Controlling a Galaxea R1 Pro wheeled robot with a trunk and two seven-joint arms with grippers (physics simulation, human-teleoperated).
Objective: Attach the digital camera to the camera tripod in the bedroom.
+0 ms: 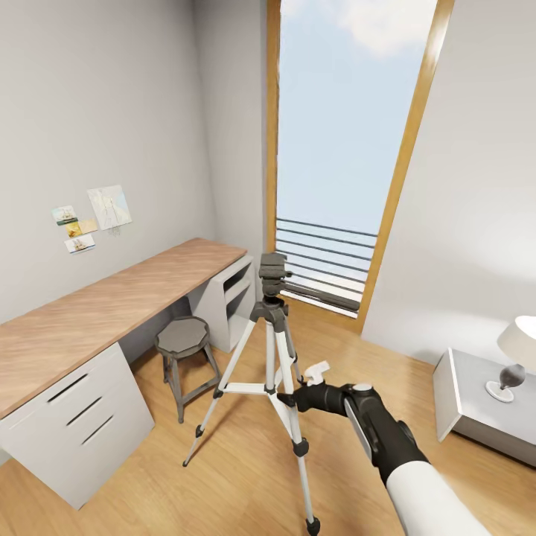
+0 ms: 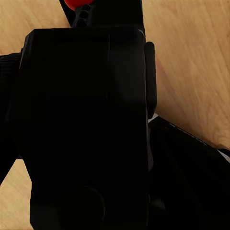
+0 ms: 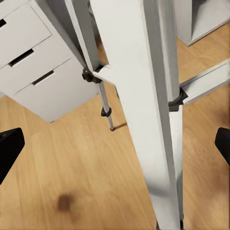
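Tripod (image 1: 272,350): we see it upright on the floor between the stool (image 1: 183,336) and our right arm, long axis vertical, its bare head topmost.
Right pincer (image 1: 289,399): nearer arm; in its wrist view the jaws stand wide, a leg (image 3: 143,110) between the tips, untouched.
Camera (image 2: 81,129): we find it pressed close to the left wrist lens, red dot (image 2: 76,4) at one edge.
Left pincer: we judge it holding the camera; the jaws are hidden.
Key relation: we judge the tripod head lies well above the right pincer.

Head view looks down across the bedroom at the camera tripod (image 1: 272,350); right wrist view sees its legs close up.
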